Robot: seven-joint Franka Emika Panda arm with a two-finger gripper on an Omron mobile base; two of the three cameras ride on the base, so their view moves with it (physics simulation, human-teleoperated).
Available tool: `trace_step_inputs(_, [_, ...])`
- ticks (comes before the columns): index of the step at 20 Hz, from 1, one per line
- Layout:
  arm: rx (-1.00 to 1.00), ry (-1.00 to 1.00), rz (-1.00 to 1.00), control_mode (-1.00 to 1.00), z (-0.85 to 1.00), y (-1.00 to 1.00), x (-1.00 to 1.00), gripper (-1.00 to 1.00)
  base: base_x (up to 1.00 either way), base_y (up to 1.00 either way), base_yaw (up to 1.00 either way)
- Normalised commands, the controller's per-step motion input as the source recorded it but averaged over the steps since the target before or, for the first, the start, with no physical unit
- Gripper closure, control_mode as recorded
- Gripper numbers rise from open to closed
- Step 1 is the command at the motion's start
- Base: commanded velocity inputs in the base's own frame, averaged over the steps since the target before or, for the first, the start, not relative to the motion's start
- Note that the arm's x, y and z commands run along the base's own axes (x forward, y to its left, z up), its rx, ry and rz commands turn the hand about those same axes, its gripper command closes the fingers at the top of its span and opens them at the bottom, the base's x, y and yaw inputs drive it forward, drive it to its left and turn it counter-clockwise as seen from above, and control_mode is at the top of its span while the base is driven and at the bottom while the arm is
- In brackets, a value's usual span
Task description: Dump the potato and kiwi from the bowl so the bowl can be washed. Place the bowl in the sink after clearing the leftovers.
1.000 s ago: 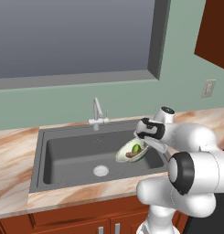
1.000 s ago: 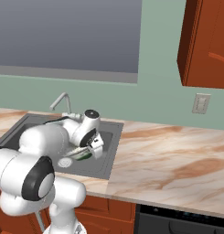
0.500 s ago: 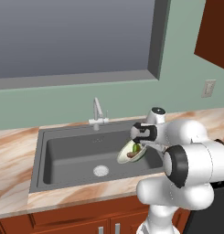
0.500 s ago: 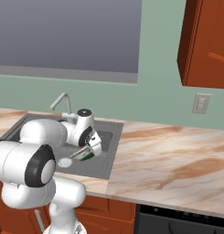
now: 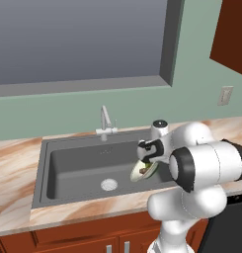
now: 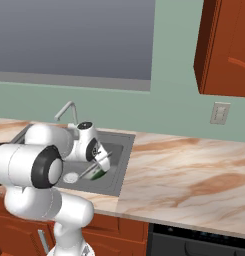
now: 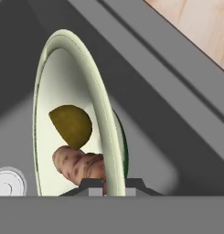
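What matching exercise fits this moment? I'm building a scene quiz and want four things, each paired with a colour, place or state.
Things:
1. bowl
2. potato
3. kiwi
4. drain

Descriptions:
a. silver disc on the floor of the sink
b. reddish-brown, elongated
c. tilted steeply, jaws shut on its rim
d. olive-green, just above the brown lump

Pairs: 1-c, 2-b, 3-d, 4-a
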Motion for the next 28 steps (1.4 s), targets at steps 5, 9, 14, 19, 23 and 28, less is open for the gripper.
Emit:
trace_step_inputs(5, [-0.07,0.0,0.0,-1.0,-0.12,0.05,0.15,1.0,0.0,0.0,0.0])
trace_step_inputs(9, [-0.09,0.0,0.0,-1.0,-0.16,0.02,0.28,1.0,0.0,0.0,0.0])
trace_step_inputs(14, [-0.11,0.02,0.0,-1.0,-0.24,0.03,0.16,1.0,0.0,0.0,0.0])
trace_step_inputs(19, [-0.14,0.03,0.0,-1.0,-0.24,0.08,0.04,1.0,0.0,0.0,0.0])
trace_step_inputs(23, [-0.14,0.01,0.0,-1.0,-0.24,0.13,0.08,1.0,0.0,0.0,0.0])
trace_step_inputs(28, [-0.09,0.0,0.0,-1.0,-0.11,0.04,0.27,1.0,0.0,0.0,0.0])
